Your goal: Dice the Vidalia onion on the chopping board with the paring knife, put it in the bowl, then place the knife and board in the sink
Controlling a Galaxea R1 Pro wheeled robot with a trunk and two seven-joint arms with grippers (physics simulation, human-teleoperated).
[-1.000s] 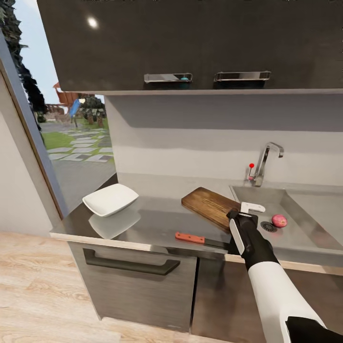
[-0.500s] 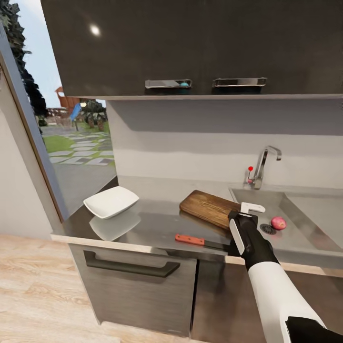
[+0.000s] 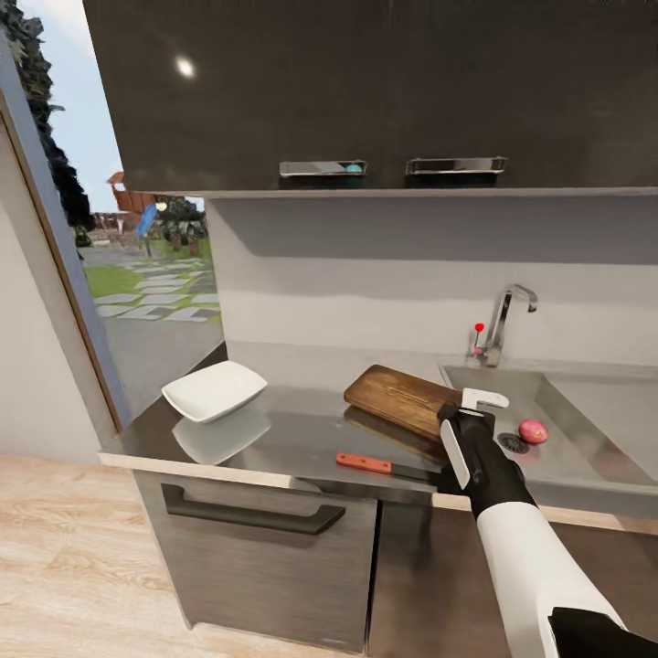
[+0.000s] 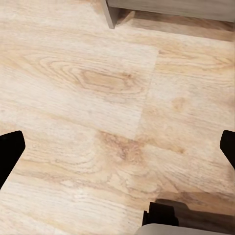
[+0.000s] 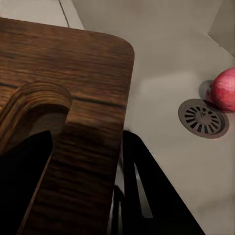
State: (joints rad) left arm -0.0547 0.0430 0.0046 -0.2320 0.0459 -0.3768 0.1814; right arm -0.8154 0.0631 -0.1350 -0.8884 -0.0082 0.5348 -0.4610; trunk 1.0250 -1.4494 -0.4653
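Gripping the board (image 3: 402,398) by its slotted end, the right gripper (image 3: 464,413) is tilting it off the countertop (image 3: 302,429); onion (image 3: 533,431) sitting in the sink (image 3: 585,439).

A dark grey glossy wall cabinet (image 3: 366,91) is hanging above the work area, carrying 2 chrome bar handles (image 3: 323,168) side by side along its lower edge. A plain pale grey backsplash wall (image 3: 384,274) is running below it. At the left, a tall window with a brown frame (image 3: 55,265) is showing a garden with green grass and pale stepping stones (image 3: 151,288), dark trees and a blue sky. A light wooden plank floor (image 4: 98,98) is spreading below, its grain showing clearly in the left wrist view, and a white side wall (image 3: 27,366) is standing beside the window.
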